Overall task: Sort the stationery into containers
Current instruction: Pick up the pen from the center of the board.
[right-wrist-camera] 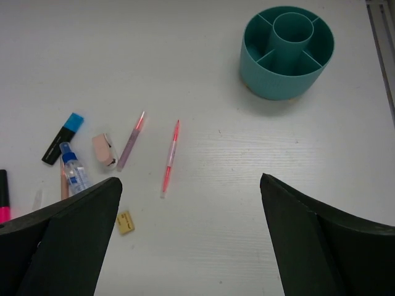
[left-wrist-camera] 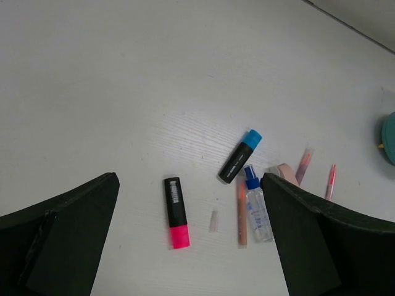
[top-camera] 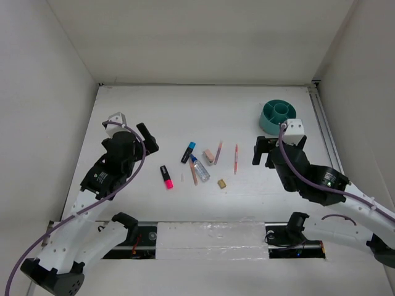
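0 pieces of stationery are in the teal desk organiser (right-wrist-camera: 281, 83) yet. The central cup and the ring sections I can see into from the right wrist view look bare. It stands at the far right of the worktop (top-camera: 148, 108), just beyond the right gripper (top-camera: 264, 154).

I count 8 items, all lying loose in a cluster mid-worktop between the 2 arms:
- The pink-capped marker (top-camera: 166, 177) is the leftmost, a little apart from the rest.
- The blue-capped marker (top-camera: 188, 152) comes next.
- The clear blue-capped bottle (top-camera: 199, 168) lies right beside an orange pencil (top-camera: 193, 174). I cannot tell whether they touch.
- The pink eraser (top-camera: 208, 156) sits close against a purplish-pink pencil (top-camera: 218, 152).
- A red-pink pencil (top-camera: 236, 158) lies on its own to the right, the item nearest the organiser.
- The tiny tan block (top-camera: 221, 183) sits nearest me.

A small clear sliver (left-wrist-camera: 214, 220) also lies by the pink-capped marker, too small for me to name.

Both grippers are spread wide and carry nothing. The left gripper (top-camera: 147, 138) hovers left of the cluster, and the right one hangs between the cluster and the organiser.

My read is that the sort has not started — every pick and every drop is left to do, all 8 of them.
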Motion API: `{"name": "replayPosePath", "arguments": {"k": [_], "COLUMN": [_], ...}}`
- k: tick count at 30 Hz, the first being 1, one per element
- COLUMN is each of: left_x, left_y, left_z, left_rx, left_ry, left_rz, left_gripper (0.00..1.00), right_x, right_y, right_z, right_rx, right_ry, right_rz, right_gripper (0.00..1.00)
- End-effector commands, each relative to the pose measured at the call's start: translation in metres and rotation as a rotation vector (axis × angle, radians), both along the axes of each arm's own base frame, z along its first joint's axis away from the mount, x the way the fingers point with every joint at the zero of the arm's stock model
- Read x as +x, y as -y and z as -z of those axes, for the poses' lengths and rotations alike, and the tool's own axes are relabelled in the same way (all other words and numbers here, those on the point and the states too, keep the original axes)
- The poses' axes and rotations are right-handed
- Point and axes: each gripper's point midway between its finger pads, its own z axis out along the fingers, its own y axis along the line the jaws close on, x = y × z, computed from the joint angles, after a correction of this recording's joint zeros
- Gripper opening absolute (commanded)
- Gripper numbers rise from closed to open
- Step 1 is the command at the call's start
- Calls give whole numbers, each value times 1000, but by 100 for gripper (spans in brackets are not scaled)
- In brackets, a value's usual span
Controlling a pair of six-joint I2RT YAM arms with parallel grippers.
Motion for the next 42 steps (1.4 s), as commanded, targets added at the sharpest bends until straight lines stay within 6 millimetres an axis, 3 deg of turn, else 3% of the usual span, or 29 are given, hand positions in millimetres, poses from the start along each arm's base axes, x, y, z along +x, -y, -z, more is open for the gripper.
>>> {"name": "replayPosePath", "arguments": {"k": [1, 8, 10, 14, 19, 25, 31, 37, 42], "left_x": [2, 0, 3, 13, 15, 15, 16, 15, 16], "left_y": [-5, -6, 3, 20, 25, 26, 32, 33, 35], "left_z": [-13, -11, -5, 22, 24, 21, 29, 29, 28], "left_rx": [-17, -20, -17, 24, 29, 29, 34, 38, 37], "left_ry": [31, 38, 13, -89, -107, -84, -117, -118, -111], "left_rz": [-37, -37, 7, 81, 103, 121, 154, 166, 180], "left_gripper": [100, 100, 100, 100, 100, 100, 100, 100, 100], "right_x": [1, -2, -1, 4, 27, 73, 97, 100, 105], "right_y": [-3, -19, -25, -45, -58, -75, -84, -85, -81], "right_z": [-14, -1, 6, 43, 101, 165, 200, 235, 250], "right_rx": [20, 7, -1, -22, -48, -60, -74, -94, -80], "right_ry": [10, -41, -58, -162, -309, -422, -496, -561, -586], "right_rz": [-9, -90, -105, -156, -164, -178, -161, -147, -138], "right_gripper": [100, 100, 100, 100, 97, 84, 77, 75, 70]}}
